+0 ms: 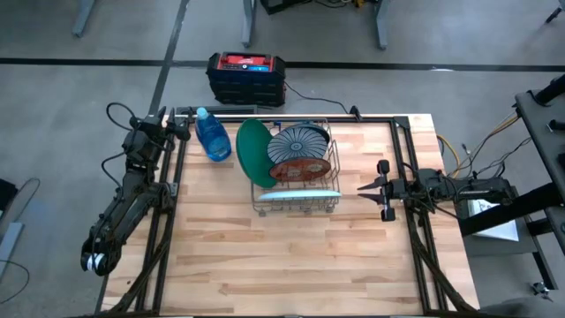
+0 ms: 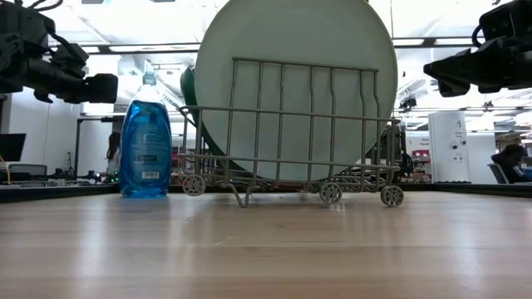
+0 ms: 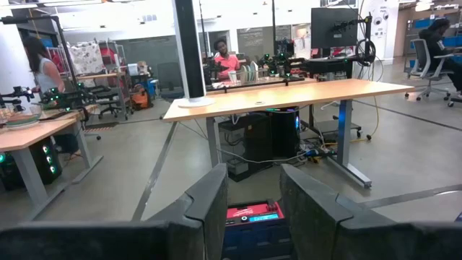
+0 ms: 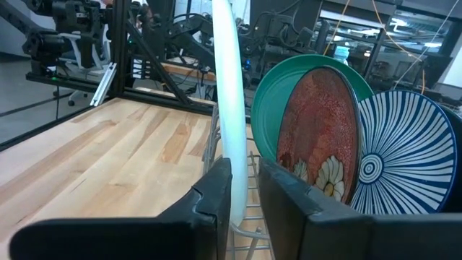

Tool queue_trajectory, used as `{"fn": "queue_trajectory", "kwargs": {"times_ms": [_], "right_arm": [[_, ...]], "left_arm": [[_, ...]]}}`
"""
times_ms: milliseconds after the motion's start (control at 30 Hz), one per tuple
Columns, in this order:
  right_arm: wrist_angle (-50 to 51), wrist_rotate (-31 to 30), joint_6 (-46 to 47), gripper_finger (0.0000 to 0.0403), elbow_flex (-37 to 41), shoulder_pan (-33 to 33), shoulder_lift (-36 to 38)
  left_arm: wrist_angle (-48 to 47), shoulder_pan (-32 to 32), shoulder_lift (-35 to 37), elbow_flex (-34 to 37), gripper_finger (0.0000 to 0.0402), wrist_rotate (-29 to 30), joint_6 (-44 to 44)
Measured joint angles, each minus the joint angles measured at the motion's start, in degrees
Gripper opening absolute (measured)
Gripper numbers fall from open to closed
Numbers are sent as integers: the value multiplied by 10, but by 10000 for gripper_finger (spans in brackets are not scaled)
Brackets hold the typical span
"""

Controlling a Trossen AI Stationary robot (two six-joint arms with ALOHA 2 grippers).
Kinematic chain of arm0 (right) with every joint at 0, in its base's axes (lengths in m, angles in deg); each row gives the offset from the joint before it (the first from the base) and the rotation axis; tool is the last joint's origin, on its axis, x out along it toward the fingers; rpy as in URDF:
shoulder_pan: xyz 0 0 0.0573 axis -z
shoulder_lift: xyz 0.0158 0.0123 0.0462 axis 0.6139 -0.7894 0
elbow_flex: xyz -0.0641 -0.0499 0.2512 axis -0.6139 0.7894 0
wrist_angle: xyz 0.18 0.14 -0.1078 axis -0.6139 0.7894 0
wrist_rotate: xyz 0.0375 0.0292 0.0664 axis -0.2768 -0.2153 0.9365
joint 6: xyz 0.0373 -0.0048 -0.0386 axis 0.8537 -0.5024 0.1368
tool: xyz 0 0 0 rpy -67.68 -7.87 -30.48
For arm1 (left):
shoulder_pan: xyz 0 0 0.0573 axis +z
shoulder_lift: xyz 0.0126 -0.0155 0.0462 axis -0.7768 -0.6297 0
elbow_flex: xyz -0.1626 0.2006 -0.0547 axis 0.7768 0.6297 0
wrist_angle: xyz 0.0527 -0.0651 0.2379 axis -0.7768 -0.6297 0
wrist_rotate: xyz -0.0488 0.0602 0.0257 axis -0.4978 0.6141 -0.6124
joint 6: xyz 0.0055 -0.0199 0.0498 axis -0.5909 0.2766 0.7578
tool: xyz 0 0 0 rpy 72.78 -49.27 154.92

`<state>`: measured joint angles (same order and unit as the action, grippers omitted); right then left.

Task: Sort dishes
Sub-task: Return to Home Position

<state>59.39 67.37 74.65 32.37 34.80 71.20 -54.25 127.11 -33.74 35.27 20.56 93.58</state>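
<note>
The right hand [image 4: 244, 173], fingers narrowly apart and empty, hangs at 3 o'clock from the wire rack [image 1: 334, 164], clear of it, where the plates [image 1: 298, 141] stand on edge, and the left hand [image 3: 253, 173], also narrowly open, waits at the 10 o'clock corner of the table [image 1: 291, 256].

A blue dish-soap bottle [image 1: 212, 137] stands upright on the wooden table [image 1: 291, 256] beside the wire rack [image 2: 331, 193]. A red-topped black case [image 1: 246, 77] sits on the floor beyond.

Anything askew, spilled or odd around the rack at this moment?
Yes: the green plate leans out past the wire rack on the side nearest the blue bottle, not upright like the white plate. Nothing looks spilled or broken.
</note>
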Motion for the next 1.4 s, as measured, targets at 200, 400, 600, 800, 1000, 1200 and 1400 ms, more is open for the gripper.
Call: {"fn": "queue_trajectory", "kwargs": {"times_ms": [200,400,600,800,1000,1200,1400], "right_arm": [[0,0,0,73,0,0,0],[0,0,0,66,0,0,0],[0,0,0,53,0,0,0],[0,0,0,49,0,0,0],[0,0,0,62,0,0,0],[0,0,0,69,0,0,0],[0,0,0,58,0,0,0]], "left_arm": [[0,0,0,0,116,0,0],[0,0,0,0,116,0,0],[0,0,0,0,116,0,0],[0,0,0,0,116,0,0],[0,0,0,0,116,0,0],[0,0,0,0,116,0,0],[0,0,0,0,116,0,0]]}}
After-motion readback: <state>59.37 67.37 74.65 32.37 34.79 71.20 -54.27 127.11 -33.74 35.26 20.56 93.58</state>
